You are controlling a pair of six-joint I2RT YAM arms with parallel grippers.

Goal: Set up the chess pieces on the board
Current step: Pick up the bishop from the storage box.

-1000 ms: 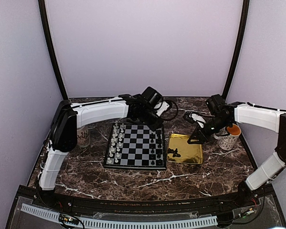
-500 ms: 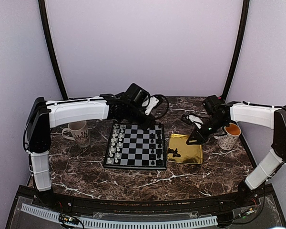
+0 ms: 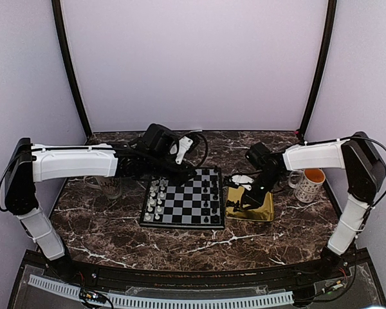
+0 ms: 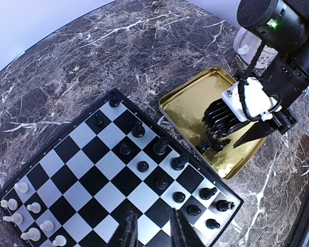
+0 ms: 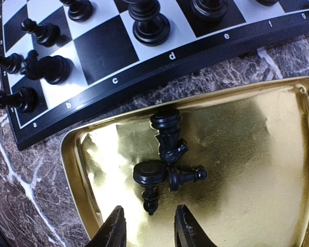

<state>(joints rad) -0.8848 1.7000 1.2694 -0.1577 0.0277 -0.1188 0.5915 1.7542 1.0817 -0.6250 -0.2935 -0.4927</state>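
The board [image 3: 183, 201] lies mid-table, with pale chess pieces [image 3: 156, 196] along its left side and black chess pieces [image 3: 213, 199] on its right columns. Three loose black pieces [image 5: 165, 159] lie on their sides, touching, in the gold tray [image 5: 247, 144]. My right gripper [image 5: 148, 231] is open just above them, one finger on each side of the nearest piece's tip, holding nothing. In the top view it [image 3: 242, 199] hangs over the tray's left part. My left gripper [image 4: 153, 232] is open and empty above the board's [image 4: 92, 170] far edge [image 3: 182, 171].
The gold tray [image 3: 265, 209] sits right beside the board's right rim. A white mug with an orange inside [image 3: 307, 183] stands right of the tray. Another white mug [image 3: 109, 187] stands left of the board, partly behind my left arm.
My right gripper has swung left and down from the tray's far right edge to just over the loose pieces. My left arm has drawn back to the left, off the board's far right corner.
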